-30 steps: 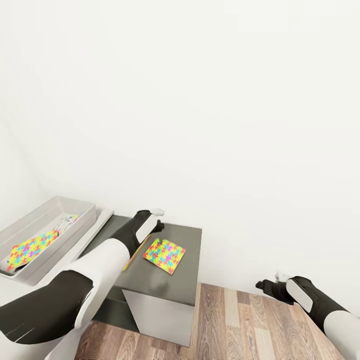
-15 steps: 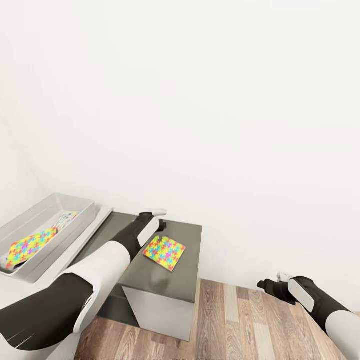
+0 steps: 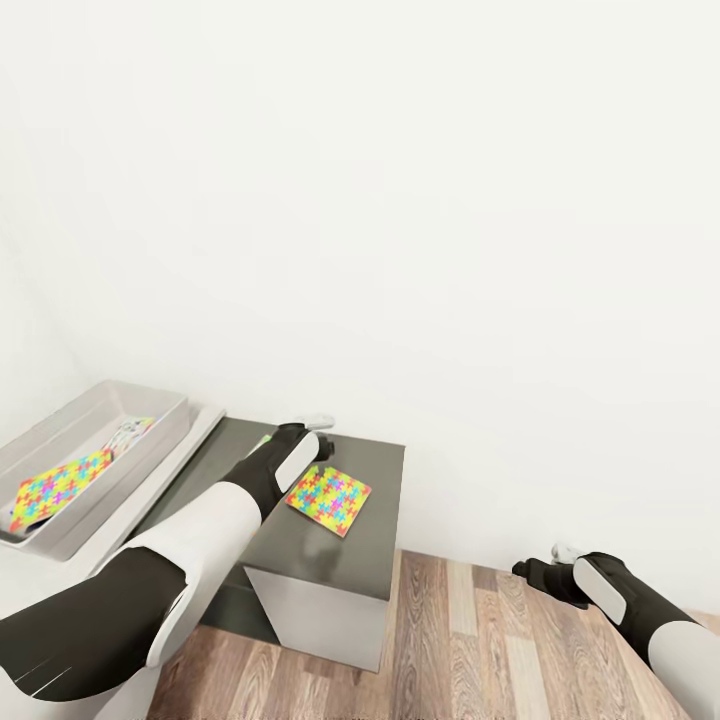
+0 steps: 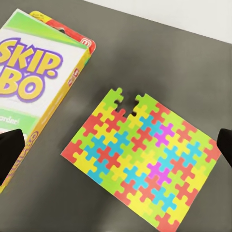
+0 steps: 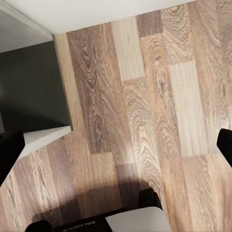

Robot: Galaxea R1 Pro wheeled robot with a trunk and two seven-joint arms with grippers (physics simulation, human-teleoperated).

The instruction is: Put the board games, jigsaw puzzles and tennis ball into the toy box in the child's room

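Multicoloured jigsaw puzzle (image 4: pixel 142 159) lies flat mid-top of the dark side unit (image 3: pixel 360 565), beside a board game (image 4: pixel 36 82) | left gripper (image 4: pixel 116 150) spread above it, I hold nothing | thin, stiff, probably light; I'd pinch an edge | right gripper (image 5: pixel 116 147) spread over floor (image 5: pixel 145 111)

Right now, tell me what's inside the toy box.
In the toy box lies a jigsaw puzzle, with a board game beyond it. Whatever lies under the puzzle is covered.
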